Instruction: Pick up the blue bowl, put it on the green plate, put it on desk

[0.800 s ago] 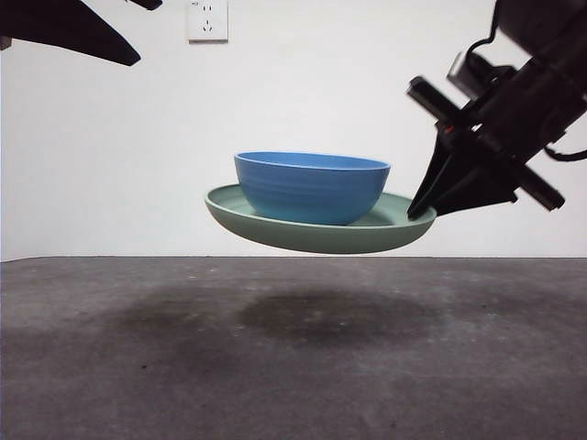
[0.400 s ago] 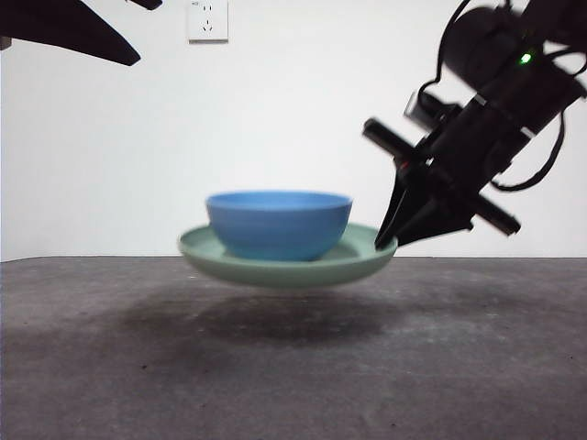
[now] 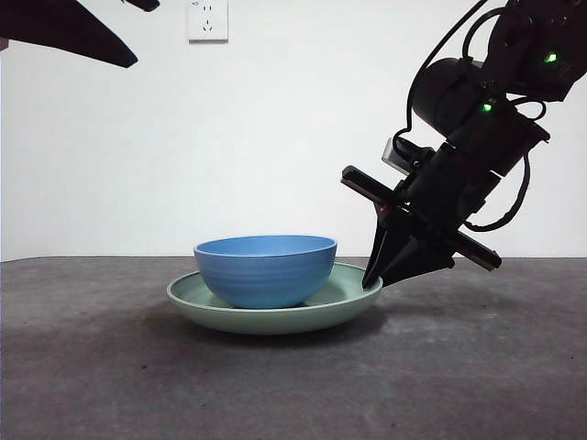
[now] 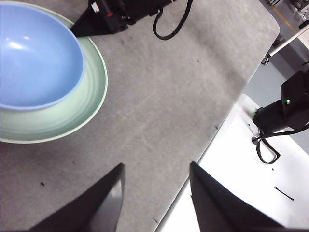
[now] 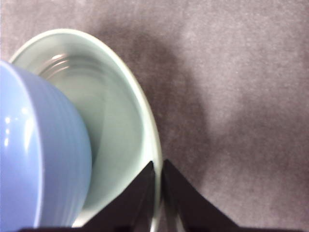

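Blue bowl (image 3: 266, 269) seated upright inside green plate (image 3: 344, 298), center of front view, slightly left of plate's middle; bowl interior empty, glossy, nothing in it per left wrist view (image 4: 34, 53). Plate holds only the bowl, wider ring of bare green showing on the right side. Plate resting on desk (image 3: 293, 385), underside touching the surface, shadow tight beneath it. Right gripper (image 3: 374, 279) entering from upper right of front view, big and dark, angled down-left, tips at plate's right rim. Right wrist view: jaws pinched together on plate rim (image 5: 145, 111), one jaw inside the rim, one outside, thin strip of green between them; gripper midpoint (image 5: 158, 166); bowl wall (image 5: 43, 154) filling left of that frame, ridges visible on outside, close to the jaws but not touching. Same gripper visible at top of left wrist view (image 4: 91, 26), black tip on plate's edge (image 4: 96, 82), cable looping behind. Left gripper (image 4: 155, 181) waiting well apart from plate and bowl, jaws spread, nothing between them, desk edge and white floor under it; in front view only a black wedge at upper left (image 3: 69, 32). White wall socket (image 3: 207, 18) at top of front view, left of center. Green LEDs lit on right arm, upper right.
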